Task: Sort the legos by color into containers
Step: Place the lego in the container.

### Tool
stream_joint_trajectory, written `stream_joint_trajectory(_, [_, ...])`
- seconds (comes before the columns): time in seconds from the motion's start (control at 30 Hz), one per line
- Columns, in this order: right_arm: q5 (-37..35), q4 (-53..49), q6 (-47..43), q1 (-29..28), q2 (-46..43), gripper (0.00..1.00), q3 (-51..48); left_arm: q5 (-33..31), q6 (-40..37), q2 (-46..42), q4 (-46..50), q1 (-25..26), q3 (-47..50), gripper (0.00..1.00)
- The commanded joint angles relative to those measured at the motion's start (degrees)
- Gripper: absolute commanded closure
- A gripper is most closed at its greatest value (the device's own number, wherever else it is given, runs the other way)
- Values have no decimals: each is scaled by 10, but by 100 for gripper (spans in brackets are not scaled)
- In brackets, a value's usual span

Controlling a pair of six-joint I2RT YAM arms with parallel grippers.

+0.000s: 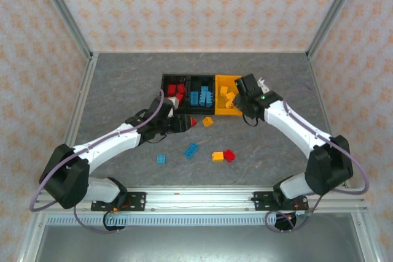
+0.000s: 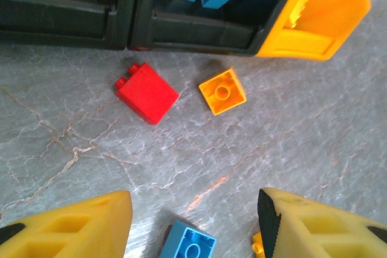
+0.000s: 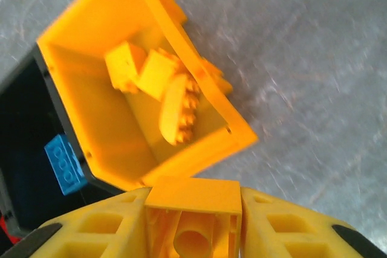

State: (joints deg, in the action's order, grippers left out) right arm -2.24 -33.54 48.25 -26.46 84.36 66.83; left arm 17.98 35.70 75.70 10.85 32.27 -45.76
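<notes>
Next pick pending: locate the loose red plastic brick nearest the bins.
In the left wrist view, the red plastic brick lies just in front of the joined black plastic bins, left of a small orange square brick.

A robotics lab cell: aluminium frame (image 1: 61, 7) and patterned wall panels (image 1: 196, 4) enclosing a grey tabletop (image 1: 123, 78).

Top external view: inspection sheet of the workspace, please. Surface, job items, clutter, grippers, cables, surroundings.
Surface: grey marbled table, no spills seen.
Job's things: three joined bins hold red, blue and orange bricks sorted by colour; six loose bricks lie in front of them.
Clutter: nothing seen.
Grippers: left gripper open, low over the loose bricks; right gripper shut on an orange brick, close to the orange bin.
Cables: purple cables run along both arms.
Surroundings: patterned walls, aluminium frame.
</notes>
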Motion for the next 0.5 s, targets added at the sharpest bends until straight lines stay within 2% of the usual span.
stream_joint_trajectory(0.0, [-15,-3,-58,9,57,62,56,-23,19,-29,-3,4,9,42])
stream_joint_trajectory(0.23, [25,-5,-97,12,187,61,157,-43,40,-67,3,4,31,41])
stream_joint_trajectory(0.47, [48,-1,-111,11,249,59,194,-57,41,-78,22,4,37,41])
